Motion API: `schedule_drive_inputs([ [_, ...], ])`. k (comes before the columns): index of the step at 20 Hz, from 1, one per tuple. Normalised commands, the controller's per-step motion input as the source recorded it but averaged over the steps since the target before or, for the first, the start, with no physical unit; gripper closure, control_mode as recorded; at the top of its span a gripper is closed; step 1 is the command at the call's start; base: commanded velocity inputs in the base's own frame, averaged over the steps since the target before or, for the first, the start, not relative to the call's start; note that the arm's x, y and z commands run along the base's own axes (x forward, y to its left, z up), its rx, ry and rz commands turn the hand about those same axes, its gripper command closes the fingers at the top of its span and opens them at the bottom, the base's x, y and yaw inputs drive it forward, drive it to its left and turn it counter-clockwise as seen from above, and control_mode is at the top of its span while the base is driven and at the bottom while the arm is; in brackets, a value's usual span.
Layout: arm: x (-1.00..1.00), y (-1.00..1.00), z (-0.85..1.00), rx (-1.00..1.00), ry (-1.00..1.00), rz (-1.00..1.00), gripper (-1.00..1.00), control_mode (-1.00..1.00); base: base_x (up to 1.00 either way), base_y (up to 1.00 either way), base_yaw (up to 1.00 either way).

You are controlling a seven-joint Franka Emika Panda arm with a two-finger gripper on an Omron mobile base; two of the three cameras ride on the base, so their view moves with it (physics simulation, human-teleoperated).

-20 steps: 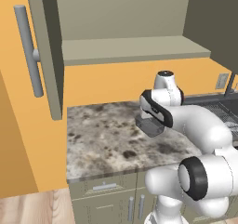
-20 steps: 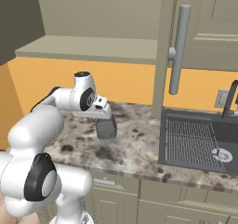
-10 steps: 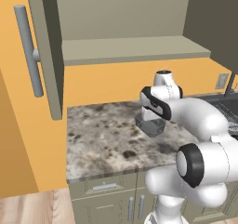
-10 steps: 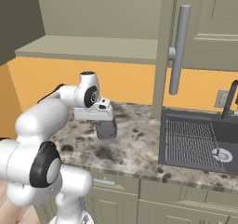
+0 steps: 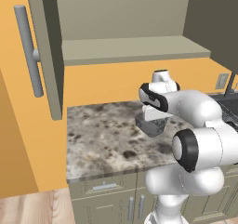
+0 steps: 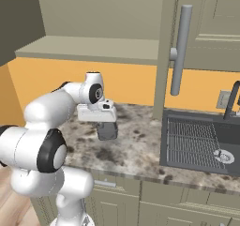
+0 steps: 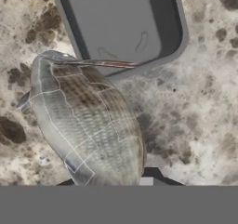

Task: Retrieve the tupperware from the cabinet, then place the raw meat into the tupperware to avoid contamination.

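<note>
Left base view shows us the open cabinet [image 5: 44, 56], then the end effector [image 5: 152, 121] clenched on the raw meat by the tupperware [image 5: 151, 124] on the counter [image 5: 102, 139], sink [image 6: 199, 143] to the right. We judge the tub light, stiff and slick, best held by its rim. Hand view shows the raw meat beside the tub.

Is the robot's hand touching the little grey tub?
Not touching. In the right base view the tub rests on the counter, directly under the gripper, which is shut on the raw meat.
</note>
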Motion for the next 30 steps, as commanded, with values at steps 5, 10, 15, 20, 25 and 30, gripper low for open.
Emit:
schedule_drive_inputs([
  [5, 0.13, -0.01, 0.00, 0.00, 0.01, 0.00, 1.00, -1.00, 0.00, 0.00, 0.00],
  [10, 0.08, -0.02, -0.09, 0.00, 0.00, 0.00, 1.00, -1.00, 0.00, 0.00, 0.00],
  [15, 0.07, 0.00, -0.28, -0.01, 0.00, 0.00, 1.00, -1.00, 0.00, 0.00, 0.00],
  [20, 0.16, 0.00, -0.23, 0.00, 0.00, 0.00, 1.00, -1.00, 0.00, 0.00, 0.00],
  [25, 0.15, -0.02, -0.17, 0.00, 0.00, 0.00, 1.00, -1.00, 0.00, 0.00, 0.00],
  [30, 0.11, -0.08, -0.09, 0.00, 0.00, 0.00, 1.00, -1.00, 0.00, 0.00, 0.00],
])
